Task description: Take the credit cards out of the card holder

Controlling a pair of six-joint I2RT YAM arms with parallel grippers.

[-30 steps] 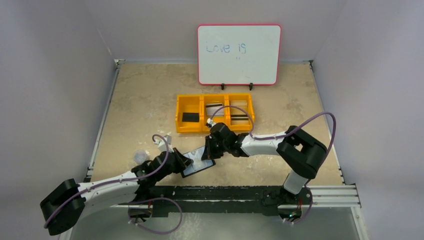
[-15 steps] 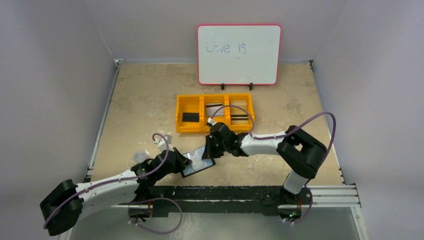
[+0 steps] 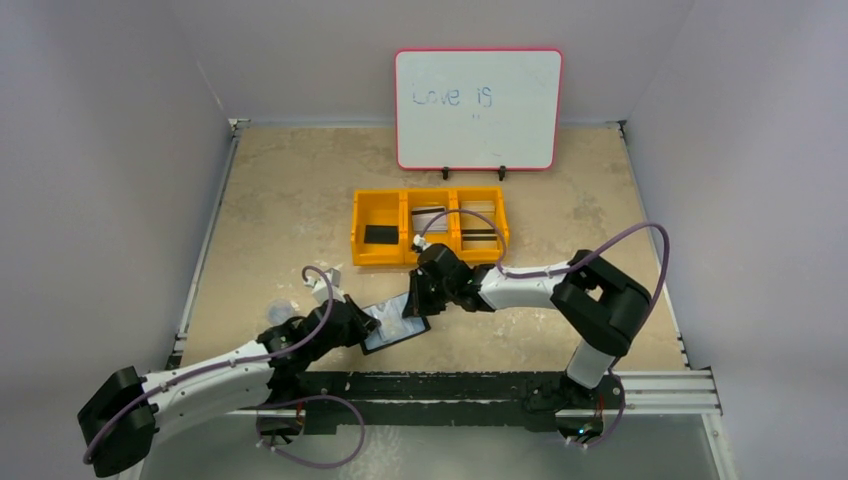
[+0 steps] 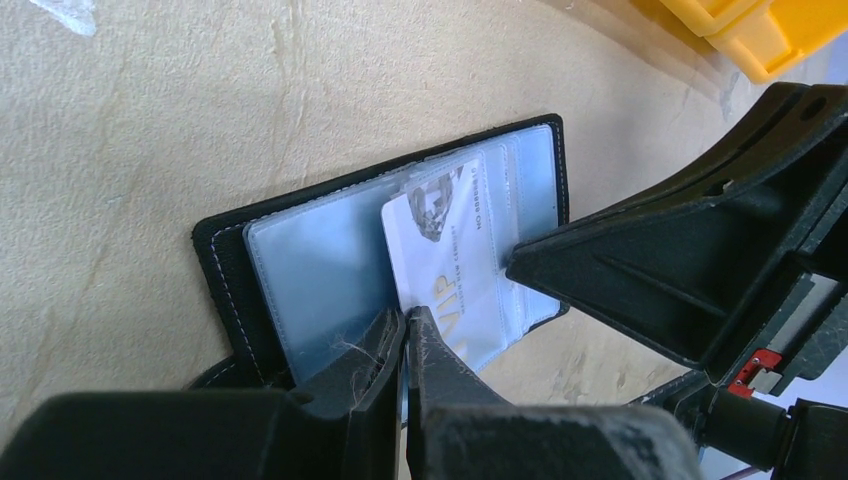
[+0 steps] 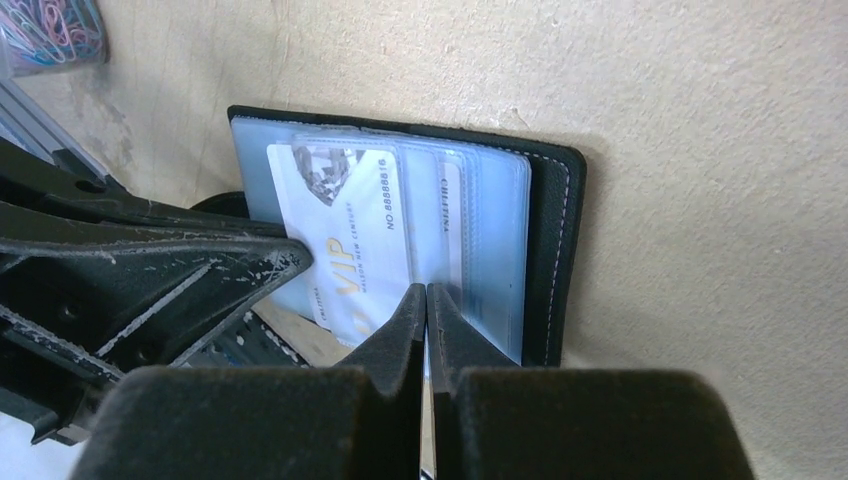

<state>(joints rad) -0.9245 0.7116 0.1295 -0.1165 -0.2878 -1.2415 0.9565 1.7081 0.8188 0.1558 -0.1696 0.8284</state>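
The black card holder [image 3: 400, 328] lies open on the table between my two grippers. It also shows in the left wrist view [image 4: 215, 260] and the right wrist view [image 5: 560, 250], with pale clear pockets inside. A whitish credit card [image 4: 450, 250] marked VIP sticks partway out of a pocket, and shows in the right wrist view too [image 5: 350, 210]. My left gripper [image 4: 408, 320] is shut on that card's near corner. My right gripper [image 5: 427, 295] is shut on the edge of the holder's clear pockets. From above, the left gripper [image 3: 366, 325] is at the holder's left and the right gripper [image 3: 414, 302] nearer its middle.
A yellow three-compartment tray [image 3: 430, 197] stands behind the grippers. It holds a small black rectangle [image 3: 380, 234] on the left and cards [image 3: 428, 218] in the other compartments. A whiteboard [image 3: 478, 108] stands at the back. A clear tub of paper clips [image 3: 281, 312] sits left of my left arm.
My left arm has drawn back slightly toward the lower left with its jaws on the card. The right gripper and the card holder have stayed in place.
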